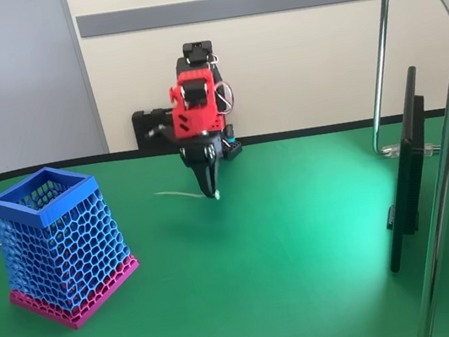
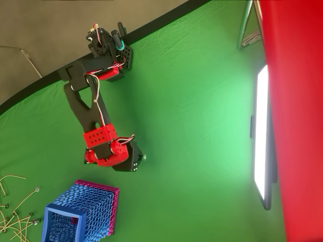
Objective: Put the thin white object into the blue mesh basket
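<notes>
Held above the green table (image 1: 310, 275), the thin white object (image 1: 184, 194) runs left-right, one end in the gripper (image 1: 208, 190). The fingers pinch it. The blue mesh basket (image 1: 59, 246) stands well apart.

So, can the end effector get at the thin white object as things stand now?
Yes, it already holds it. In the fixed view the end effector points down with its tips right at one end of the thin white object held above the green table; nothing stands between them.
</notes>
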Controlling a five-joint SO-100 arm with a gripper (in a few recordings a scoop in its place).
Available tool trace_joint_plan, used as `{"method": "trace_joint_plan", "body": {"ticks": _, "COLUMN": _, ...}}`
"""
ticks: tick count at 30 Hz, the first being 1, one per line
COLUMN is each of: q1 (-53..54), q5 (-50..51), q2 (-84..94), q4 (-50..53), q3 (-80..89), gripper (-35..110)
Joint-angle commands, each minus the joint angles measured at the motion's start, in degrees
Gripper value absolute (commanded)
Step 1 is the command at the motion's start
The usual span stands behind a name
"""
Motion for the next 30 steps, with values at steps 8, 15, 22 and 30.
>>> {"method": "trace_joint_plan", "body": {"ticks": 8, "q1": 3.34, "q5": -6.59, "q2": 11.16, "q4": -3.34, "q3": -10.9, "gripper": 2}}
{"method": "trace_joint_plan", "body": {"ticks": 15, "q1": 5.89, "q5": -8.17, "q2": 13.18, "q4": -13.01, "q3": -14.06, "gripper": 3}}
{"method": "trace_joint_plan", "body": {"ticks": 22, "q1": 9.23, "q5": -10.2, "q2": 11.07, "q4": -21.62, "q3": -16.96, "gripper": 3}}
{"method": "trace_joint_plan", "body": {"ticks": 30, "q1": 13.18, "q5": -10.9, "q2": 3.87, "q4": -27.16, "q3": -23.38, "gripper": 3}}
